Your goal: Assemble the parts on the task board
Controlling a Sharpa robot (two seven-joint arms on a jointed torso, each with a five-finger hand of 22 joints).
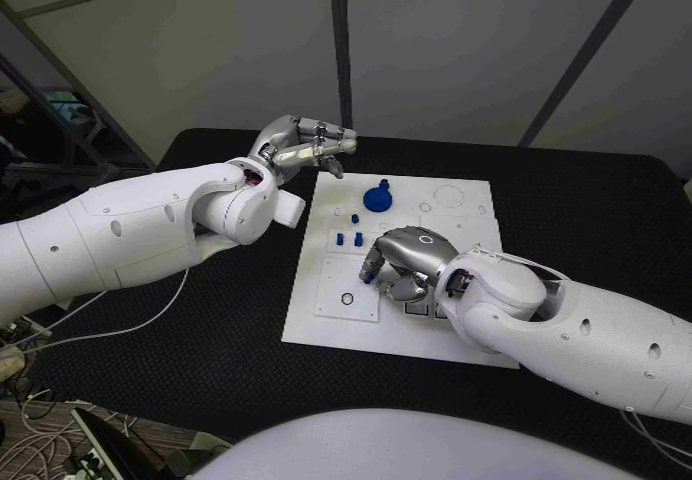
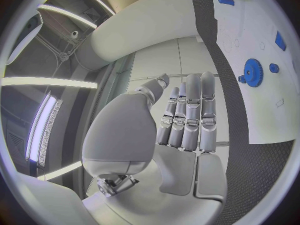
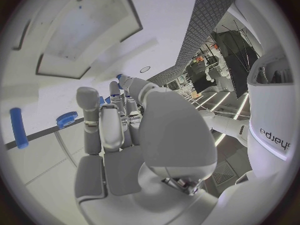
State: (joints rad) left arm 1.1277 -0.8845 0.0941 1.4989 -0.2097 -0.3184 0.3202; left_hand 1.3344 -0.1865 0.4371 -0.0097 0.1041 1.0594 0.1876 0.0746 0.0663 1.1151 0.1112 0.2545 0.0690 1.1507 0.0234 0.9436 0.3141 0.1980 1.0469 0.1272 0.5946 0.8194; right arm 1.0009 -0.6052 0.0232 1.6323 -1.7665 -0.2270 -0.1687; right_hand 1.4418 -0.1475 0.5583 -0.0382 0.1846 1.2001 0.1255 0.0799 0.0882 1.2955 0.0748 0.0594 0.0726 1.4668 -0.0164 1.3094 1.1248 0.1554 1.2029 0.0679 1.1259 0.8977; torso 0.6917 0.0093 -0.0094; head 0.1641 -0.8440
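The right hand [image 1: 401, 262] lies low over the near middle of the task board [image 1: 325, 325], palm down, its fingers curled toward the board's surface; in the right wrist view [image 3: 119, 135] the fingers stand loosely together and a small blue peg shows at the fingertips, held between thumb and fingers. Just beyond this hand's fingertips, toward the far side of the board, stand a few small blue pegs [image 1: 349, 238], and one more small blue piece [image 1: 355, 217] sits a little past those. The right wrist view also shows a blue rod [image 3: 19, 128] standing upright on the white board off to one side of the fingers, with a small blue gear [image 3: 66, 118] near it. Farther still sits the blue gear with its knob [image 1: 378, 197], roughly midway between the two hands. The left hand [image 1: 307, 145] hovers off the board's far left corner, above the black table [image 1: 216, 340], fingers stretched and held side by side, grasping nothing; its wrist view [image 2: 187, 117] shows the flat straight fingers and the gear well beyond them.
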